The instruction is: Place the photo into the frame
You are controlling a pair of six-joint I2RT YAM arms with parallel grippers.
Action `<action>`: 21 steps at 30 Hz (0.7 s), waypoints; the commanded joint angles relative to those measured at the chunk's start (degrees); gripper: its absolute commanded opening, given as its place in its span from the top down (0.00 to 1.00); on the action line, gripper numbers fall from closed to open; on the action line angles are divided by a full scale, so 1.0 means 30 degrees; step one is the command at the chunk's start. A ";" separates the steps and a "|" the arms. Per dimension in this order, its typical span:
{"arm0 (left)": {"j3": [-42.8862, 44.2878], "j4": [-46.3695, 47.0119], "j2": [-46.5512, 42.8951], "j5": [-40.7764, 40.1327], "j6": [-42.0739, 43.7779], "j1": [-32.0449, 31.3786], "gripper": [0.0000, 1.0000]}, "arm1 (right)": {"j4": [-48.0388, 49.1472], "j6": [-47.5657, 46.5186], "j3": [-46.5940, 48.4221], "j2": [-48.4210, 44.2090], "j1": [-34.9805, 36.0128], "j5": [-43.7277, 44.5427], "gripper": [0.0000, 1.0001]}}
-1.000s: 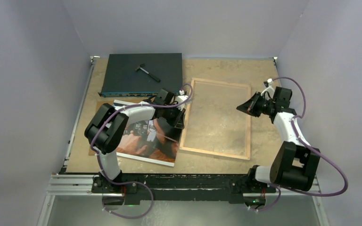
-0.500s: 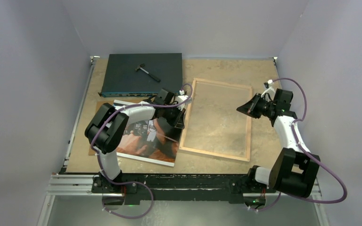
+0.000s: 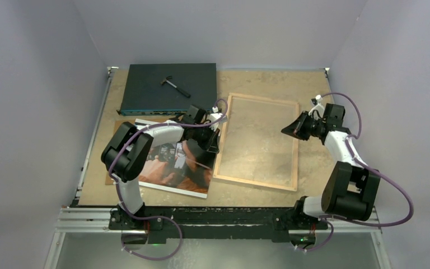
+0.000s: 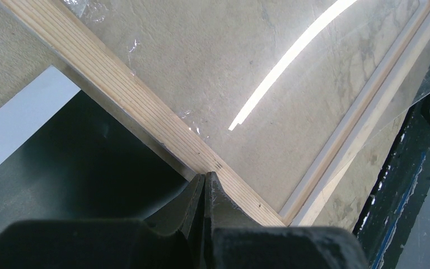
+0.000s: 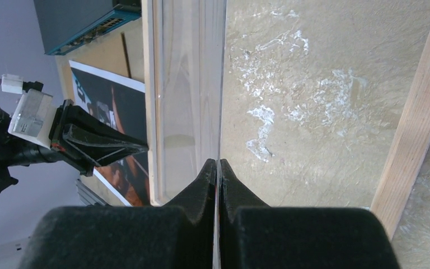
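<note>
Pinching a clear sheet (image 4: 291, 61) over the frame (image 3: 255, 182): right gripper (image 3: 284, 130) is shut on its thin edge, and left gripper (image 3: 215, 144) is shut against the outer side of the left rail. Likely lifted so the photo (image 3: 171, 168) can go in. Photo lies flat just left of frame, image up, long axis unclear. Frame lies back up, long axis near-to-far.

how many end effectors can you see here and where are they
2. The left end effector is at the frame's left rail, next to the photo. The right end effector is by the frame's right rail. Both are shut. None looks hidden.
</note>
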 commanded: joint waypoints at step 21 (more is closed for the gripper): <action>0.0322 0.0906 0.0880 -0.0550 0.1357 0.0102 1.00 | 0.1481 0.0115 0.0620 0.1155 0.1370 -0.0573 1.00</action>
